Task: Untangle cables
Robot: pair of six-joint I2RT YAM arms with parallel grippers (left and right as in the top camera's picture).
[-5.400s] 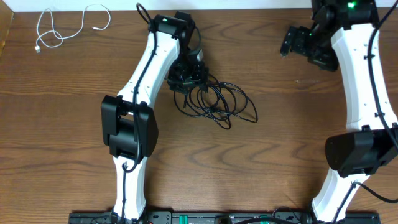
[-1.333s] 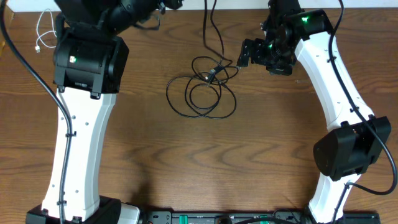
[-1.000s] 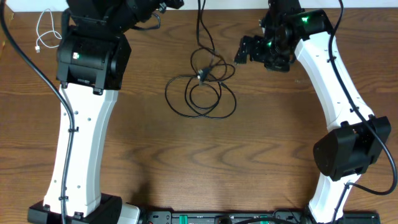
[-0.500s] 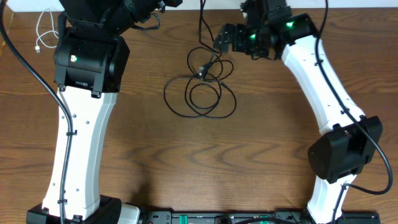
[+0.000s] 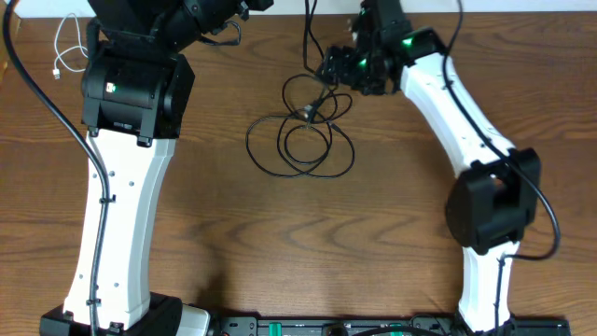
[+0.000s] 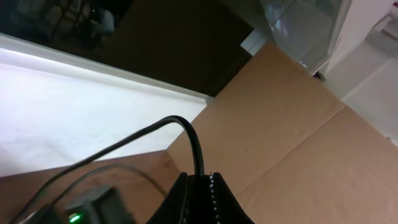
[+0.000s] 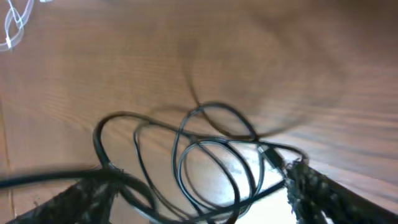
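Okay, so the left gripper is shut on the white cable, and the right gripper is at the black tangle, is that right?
Not quite. The left gripper is shut on a black cable, not the white one, as the left wrist view shows. The white cable lies at the table's far left corner in the overhead view. The right gripper is at the black tangle.

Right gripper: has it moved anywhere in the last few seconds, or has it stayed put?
Yes. The right gripper has moved a short way left toward the black tangle, and now hangs open at the upper loops of the black cables.
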